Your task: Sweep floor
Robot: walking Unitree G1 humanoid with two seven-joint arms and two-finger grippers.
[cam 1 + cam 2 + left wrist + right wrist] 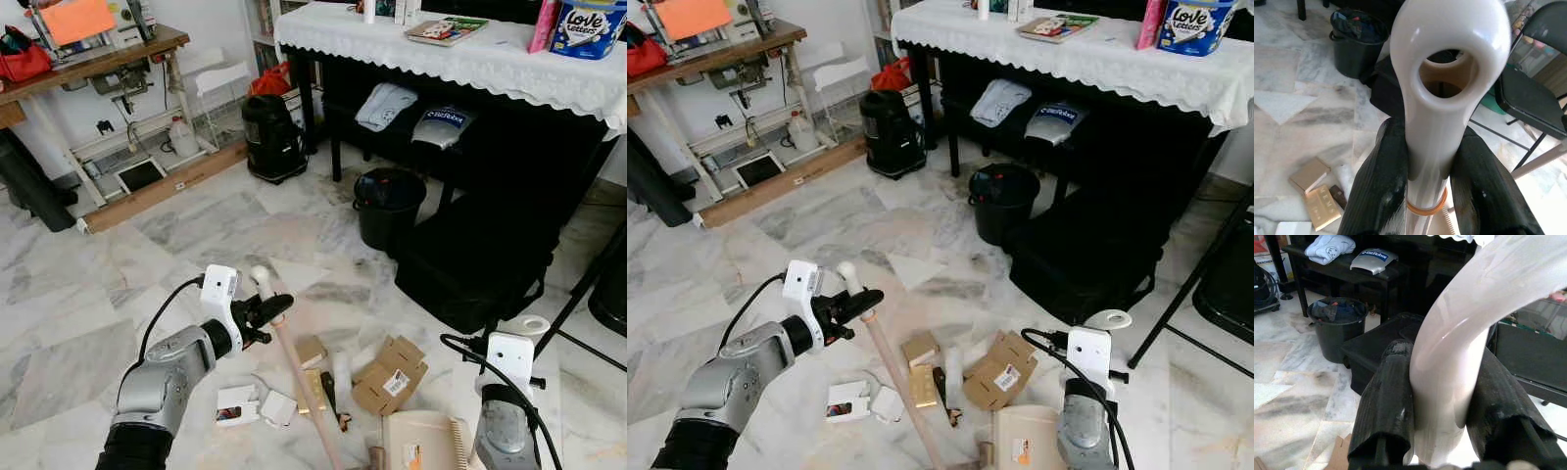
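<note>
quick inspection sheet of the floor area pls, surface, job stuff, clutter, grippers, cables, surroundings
surface: marble floor, littered
job's things: broom handle with its white cap in the left gripper; cream dustpan with its white handle in the right gripper
clutter: cardboard boxes, white packets, all lying close together beside the broom handle
grippers: both shut on handles
cables: black cable along right arm
surroundings: black bucket, vacuum, draped table, workbench

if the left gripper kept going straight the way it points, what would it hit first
Probably the black case on the floor, judging by the left wrist view; depth is unclear. The left gripper is clamped on the broom handle.
</note>
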